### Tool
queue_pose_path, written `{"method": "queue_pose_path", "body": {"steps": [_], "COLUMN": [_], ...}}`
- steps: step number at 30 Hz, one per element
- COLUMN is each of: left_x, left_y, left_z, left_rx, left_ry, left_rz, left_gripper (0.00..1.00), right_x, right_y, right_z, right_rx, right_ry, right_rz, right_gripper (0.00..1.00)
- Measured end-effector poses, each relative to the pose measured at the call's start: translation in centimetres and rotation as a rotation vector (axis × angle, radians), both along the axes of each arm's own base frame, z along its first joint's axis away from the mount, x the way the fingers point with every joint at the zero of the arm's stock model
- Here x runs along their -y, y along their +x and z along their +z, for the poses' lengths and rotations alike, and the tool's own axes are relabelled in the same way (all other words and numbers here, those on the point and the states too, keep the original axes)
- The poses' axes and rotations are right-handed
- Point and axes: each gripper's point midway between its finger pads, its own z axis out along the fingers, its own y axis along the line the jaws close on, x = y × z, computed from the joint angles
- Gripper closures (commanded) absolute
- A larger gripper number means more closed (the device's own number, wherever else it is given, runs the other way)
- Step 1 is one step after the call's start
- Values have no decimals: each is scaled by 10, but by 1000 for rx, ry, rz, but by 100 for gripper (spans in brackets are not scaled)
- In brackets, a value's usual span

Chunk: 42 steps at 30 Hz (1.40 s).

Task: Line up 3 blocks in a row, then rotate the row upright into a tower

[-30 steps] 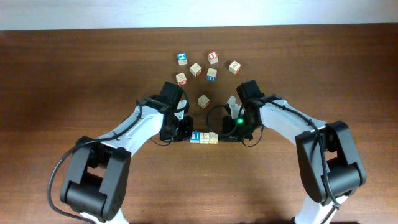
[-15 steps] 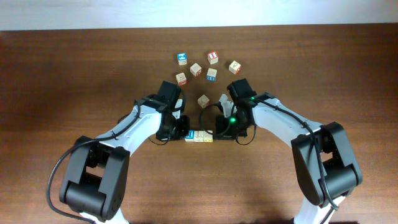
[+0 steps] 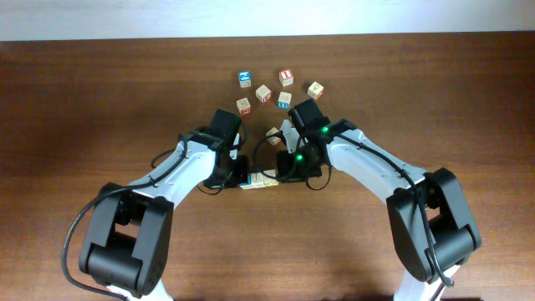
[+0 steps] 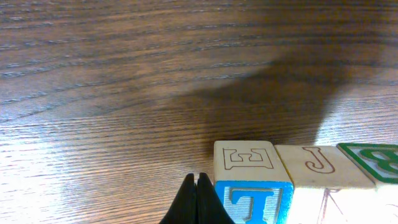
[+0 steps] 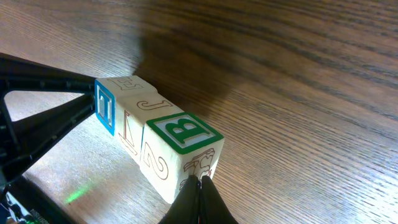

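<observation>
Three pale-wood blocks [image 3: 262,181] lie touching in a short row between my two grippers. In the left wrist view they are the blue-faced T block [image 4: 252,186], the J block [image 4: 320,165] and the green B block [image 4: 373,160]. My left gripper [image 4: 197,186] is shut and empty, its tips against the T block's outer side. In the right wrist view the row runs from the T block [image 5: 106,107] through the J block [image 5: 138,121] to the B block [image 5: 180,146]. My right gripper [image 5: 200,184] is shut and empty, tips pressed on the B block's end face.
Several loose alphabet cubes are scattered behind the row: a blue one [image 3: 244,79], a red one [image 3: 286,77], tan ones [image 3: 315,89] [image 3: 243,106] and one [image 3: 274,134] close to the right arm. Both arms [image 3: 368,163] angle inward over the table's middle.
The right gripper has swung left and towards the back, pushing the row. The row has slid left and turned slightly. The left gripper has given way a little to the left.
</observation>
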Motion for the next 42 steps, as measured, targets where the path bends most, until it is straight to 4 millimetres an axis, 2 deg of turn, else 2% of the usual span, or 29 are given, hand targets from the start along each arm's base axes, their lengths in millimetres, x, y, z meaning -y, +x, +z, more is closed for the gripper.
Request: {"method": "queue_pose_path", "body": {"steps": [6,9,10,12,19,22,26,28,31,33,35,36,37,40,42], "left_x": [-9,-11,-2,8,9,4,-13,-23,-24,-24,-24,-24,-24,-24,-24], "left_y": [2,2,2,-1,-2,-1,7,11,12,14,14,14,14,14,14], "left_z": [-2,-6,-5,-2,-2,0,2,2,2,3,3,3,3,3,2], "left_rx": [7,-1,-5,-14,-18,-39,-57,-59,-55,-49,-49,-49,-49,-49,-47], "left_ry": [39,49,3,-39,-49,-75,-116,-121,-125,-126,-126,-127,-127,-126,-122], "left_rz": [13,18,7,-15,-14,12,94,131,139,139,139,139,139,139,140], "left_gripper": [100,100,100,100,100,100,100,100,100,100,100,100,100,100,100], "right_x": [-14,-37,-51,-54,-55,-60,-73,-74,-74,-73,-70,-62,-44,-8,1], "right_y": [2,2,-3,-10,-10,-8,-12,-12,-12,-13,-5,1,5,14,16], "right_z": [14,40,49,49,50,50,53,53,53,61,84,90,86,74,66], "right_rx": [40,78,86,71,73,92,108,111,111,94,87,77,39,-6,-15], "right_ry": [7,92,138,133,138,151,180,182,182,172,161,145,99,-11,-72], "right_rz": [24,67,100,111,111,119,150,151,151,150,132,99,43,-75,-118], "right_gripper": [96,96,96,96,96,96,96,96,95,96,96,96,96,96,95]}}
